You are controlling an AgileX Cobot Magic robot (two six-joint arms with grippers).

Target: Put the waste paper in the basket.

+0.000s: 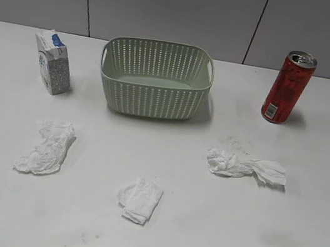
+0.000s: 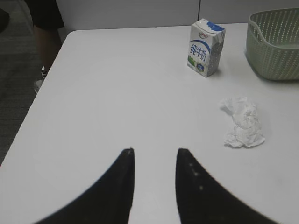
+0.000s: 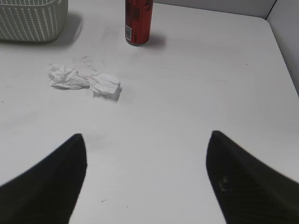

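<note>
Three crumpled white paper wads lie on the white table in the exterior view: a left wad (image 1: 48, 147), a middle wad (image 1: 140, 199) and a right wad (image 1: 246, 166). The sage-green basket (image 1: 153, 90) stands behind them and looks empty. The left wad (image 2: 243, 122) and the basket's rim (image 2: 273, 49) show in the left wrist view. My left gripper (image 2: 154, 150) is open and empty, to the left of that wad. The right wad (image 3: 84, 80) shows in the right wrist view. My right gripper (image 3: 145, 135) is wide open and empty, short of it. Neither gripper shows in the exterior view.
A white-and-blue milk carton (image 1: 53, 62) stands left of the basket, also in the left wrist view (image 2: 205, 47). A red drink can (image 1: 288, 87) stands at the right, also in the right wrist view (image 3: 138, 22). The table's left edge (image 2: 32, 107) is near the left gripper.
</note>
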